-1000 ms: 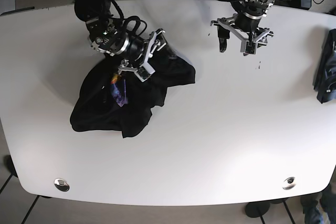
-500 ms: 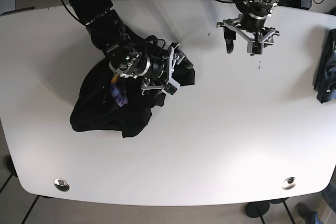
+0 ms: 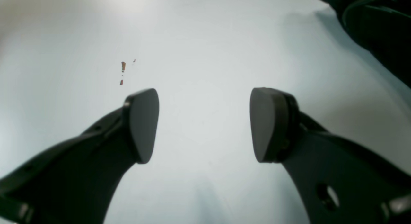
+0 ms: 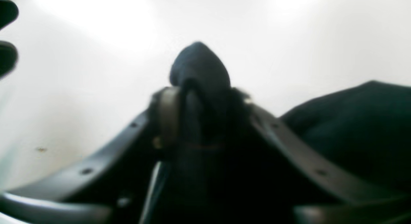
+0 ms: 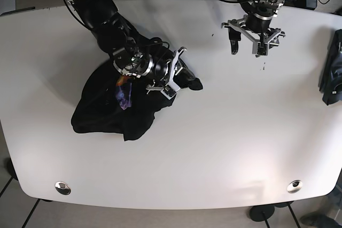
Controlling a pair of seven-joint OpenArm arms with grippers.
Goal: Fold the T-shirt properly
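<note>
One black shirt [image 5: 115,105] lies crumpled on the white table [image 5: 214,148], its bulk bunched in a heap with a small coloured print [image 5: 123,92] showing among the folds. It looks light and limp: it will sag and trail wherever it is lifted, and a single pinch will only drag a tongue of cloth out of the pile. To my eye a fold wants it spread flat first, taken by two outer points such as shoulders or hem corners, not by the middle.

At the shirt's far edge, toward the table's centre, the right gripper [image 5: 173,76] is closed on a lump of the dark fabric; the wrist view shows cloth bulging up between its fingers [image 4: 170,111].

Well away from the shirt, near the table's back edge, the left gripper [image 5: 249,38] hangs with its pads [image 3: 143,124] spread wide and nothing between them, only bare table and a few brown specks [image 3: 123,68]. Another dark bundle [image 5: 332,68] sits at the table's far end from the shirt.
</note>
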